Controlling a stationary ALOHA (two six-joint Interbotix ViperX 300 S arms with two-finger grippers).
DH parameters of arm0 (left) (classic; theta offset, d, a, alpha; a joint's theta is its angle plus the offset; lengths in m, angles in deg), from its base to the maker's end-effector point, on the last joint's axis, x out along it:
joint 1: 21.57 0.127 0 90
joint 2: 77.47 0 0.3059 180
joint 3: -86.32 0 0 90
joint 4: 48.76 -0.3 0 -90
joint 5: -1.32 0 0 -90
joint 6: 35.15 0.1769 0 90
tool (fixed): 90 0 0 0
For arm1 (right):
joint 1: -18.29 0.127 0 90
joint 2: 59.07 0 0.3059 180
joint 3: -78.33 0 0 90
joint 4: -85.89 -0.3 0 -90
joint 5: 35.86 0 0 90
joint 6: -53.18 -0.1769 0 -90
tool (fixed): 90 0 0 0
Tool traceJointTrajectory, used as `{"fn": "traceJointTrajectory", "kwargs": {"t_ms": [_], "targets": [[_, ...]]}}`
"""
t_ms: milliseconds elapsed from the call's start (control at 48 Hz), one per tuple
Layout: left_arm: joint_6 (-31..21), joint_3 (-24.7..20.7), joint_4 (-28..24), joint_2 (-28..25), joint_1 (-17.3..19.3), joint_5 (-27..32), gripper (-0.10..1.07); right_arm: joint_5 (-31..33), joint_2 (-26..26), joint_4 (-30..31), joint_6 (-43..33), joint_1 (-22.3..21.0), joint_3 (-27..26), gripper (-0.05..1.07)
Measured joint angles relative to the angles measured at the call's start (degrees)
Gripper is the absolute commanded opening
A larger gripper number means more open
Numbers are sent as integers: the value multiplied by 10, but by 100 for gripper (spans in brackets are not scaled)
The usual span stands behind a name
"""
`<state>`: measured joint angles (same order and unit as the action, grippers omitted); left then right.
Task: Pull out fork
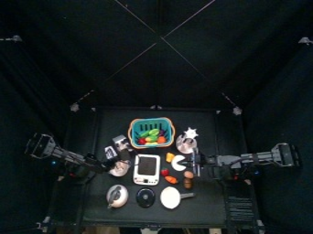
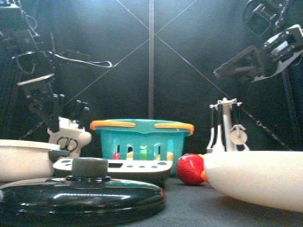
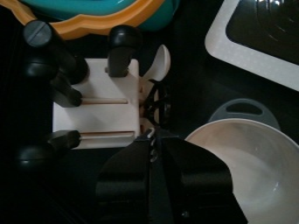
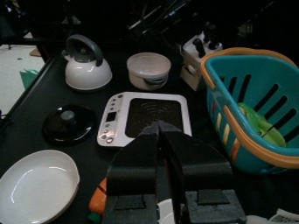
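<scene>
You have a small black table (image 1: 208, 196) carrying a tight cluster of kitchen things. At the back stands a teal basket (image 1: 152, 131) with an orange rim, with a white utensil block (image 1: 121, 146) beside it on the left and a rack of hanging utensils (image 1: 188, 139) on the right. Nearer the front lie a white toy cooktop with a dark top, a white bowl (image 1: 120, 167) to its left, a kettle (image 1: 117, 195), a black lid (image 1: 145, 198) and a white round frying pan along the front edge, and a red fruit (image 2: 192, 168) beside the pan.
</scene>
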<state>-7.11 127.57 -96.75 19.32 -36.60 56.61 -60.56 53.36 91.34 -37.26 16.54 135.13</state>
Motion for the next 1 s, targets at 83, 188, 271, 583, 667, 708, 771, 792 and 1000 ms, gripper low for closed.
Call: {"fn": "traceJointTrajectory", "kwargs": {"t_ms": [83,188,271,583,667,708,771,792,1000], "targets": [[1,4,4,-1,-1,1,50,0,-1,-1,0,0,1,2],[2,11,10,-4,0,2,50,0,-1,0,0,1,0,2],[2,10,11,-3,0,2,50,0,-1,-1,0,0,1,2],[3,-5,12,7,0,3,50,0,-11,-1,0,1,0,2],[3,-9,11,12,-1,4,50,0,-14,-1,0,1,0,2],[3,-10,12,17,-1,4,50,0,-16,0,0,2,0,2],[3,-9,12,22,-1,3,50,0,-18,0,0,1,1,2],[3,-9,11,23,-1,3,50,0,-19,0,0,1,0,2],[3,3,11,26,11,9,50,0,-25,0,0,1,1,2]]}}
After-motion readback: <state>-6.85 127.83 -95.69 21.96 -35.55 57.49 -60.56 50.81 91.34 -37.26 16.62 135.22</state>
